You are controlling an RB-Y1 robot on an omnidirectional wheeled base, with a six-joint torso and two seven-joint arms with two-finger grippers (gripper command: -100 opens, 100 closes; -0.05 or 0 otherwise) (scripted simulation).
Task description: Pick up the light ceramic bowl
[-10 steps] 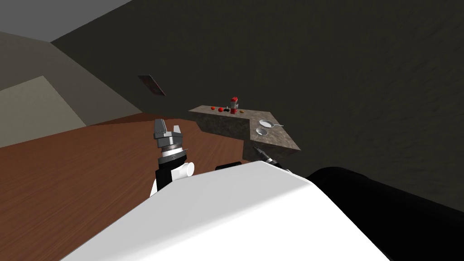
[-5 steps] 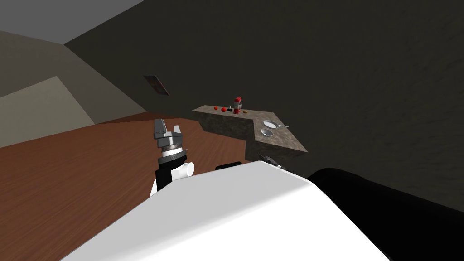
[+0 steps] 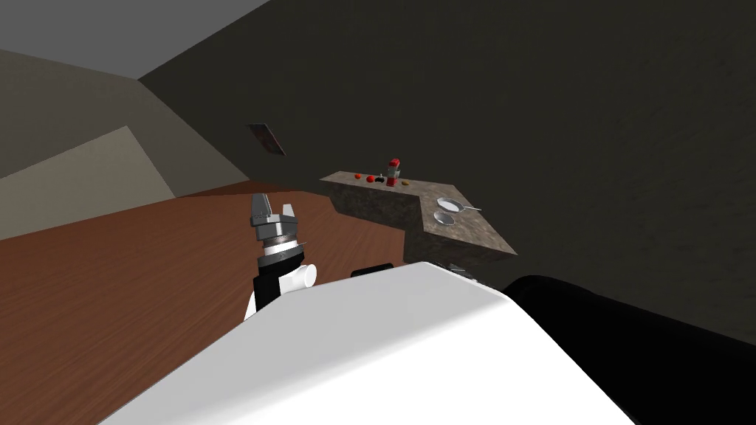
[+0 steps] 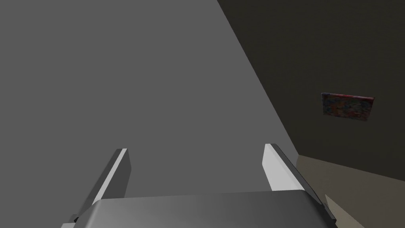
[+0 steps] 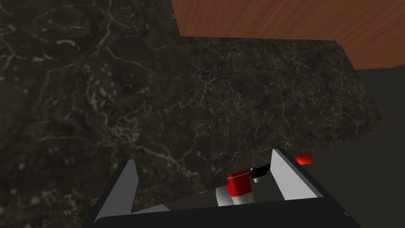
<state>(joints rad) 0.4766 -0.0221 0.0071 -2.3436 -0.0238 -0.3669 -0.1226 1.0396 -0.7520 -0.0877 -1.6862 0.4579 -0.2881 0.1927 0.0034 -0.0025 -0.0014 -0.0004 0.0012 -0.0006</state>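
Since the earlier frame my own view has turned. The L-shaped, mottled grey-brown stone counter (image 3: 472, 236) now sits further to my right in the head view, and the items on it keep their places.

The light, round, shallow bowl (image 3: 445, 217) rests on the counter's nearer leg, just beside a pale round pan (image 3: 450, 204) with a thin handle. The bowl's material cannot be told. On the farther leg stand a red-capped container (image 3: 394, 171) and small red round items (image 3: 370, 177).

The left gripper (image 3: 274, 203) is raised over the reddish-brown wood-grain floor (image 3: 148, 280), well apart from the bowl, with its fingers spread wide and empty. The right gripper (image 5: 203, 155), its fingers likewise wide and empty, faces dark, white-veined stone.
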